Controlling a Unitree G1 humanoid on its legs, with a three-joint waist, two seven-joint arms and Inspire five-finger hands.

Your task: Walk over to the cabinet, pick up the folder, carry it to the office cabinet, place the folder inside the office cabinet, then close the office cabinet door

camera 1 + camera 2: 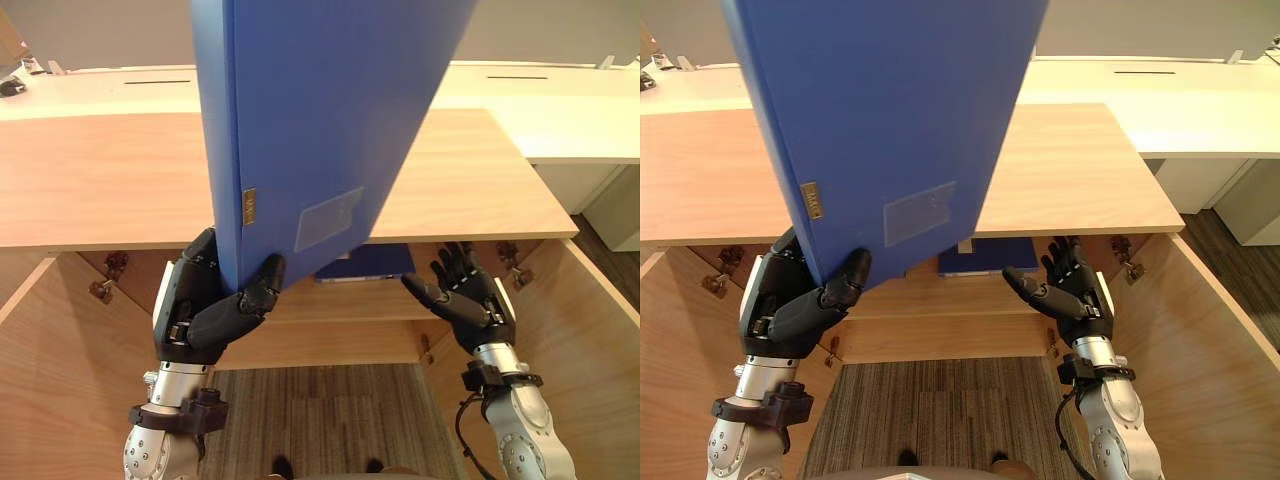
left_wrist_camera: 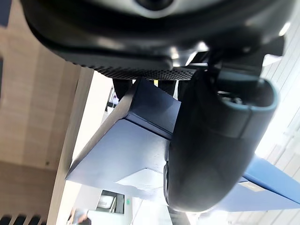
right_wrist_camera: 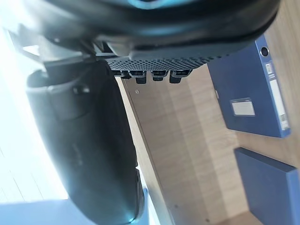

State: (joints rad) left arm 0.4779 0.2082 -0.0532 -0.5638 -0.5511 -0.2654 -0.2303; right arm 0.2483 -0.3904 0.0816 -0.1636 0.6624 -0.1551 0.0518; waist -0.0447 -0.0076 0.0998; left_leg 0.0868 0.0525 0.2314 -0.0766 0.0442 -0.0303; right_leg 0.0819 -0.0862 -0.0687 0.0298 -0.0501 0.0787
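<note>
Here, at far left, a light-wood cabinet door (image 1: 50, 370) stands open toward the robot. The left hand (image 1: 210, 310) is low, left of centre, with fingers and thumb curled tight round the bottom corner of a large blue plastic folder (image 1: 320, 120). The left wrist view shows the thumb pressed on the folder's face. The folder is held clear of every surface, near upright but tilted, its upper part running past the view's top edge. It bears a clear label pocket (image 1: 328, 218) and a small brass-coloured tag (image 1: 249, 206) low on its face. Behind it is the low light-wood cabinet (image 1: 100, 180) with a flat top. On the shelf inside, a second blue folder (image 1: 365, 262) lies flat. The right hand (image 1: 470, 300) is right of centre at the opening, fingers spread and straight, gripping nothing, apart from the held folder. The right-side door (image 1: 600, 330) is also open. A white desk (image 1: 560, 110) stands beyond.
</note>
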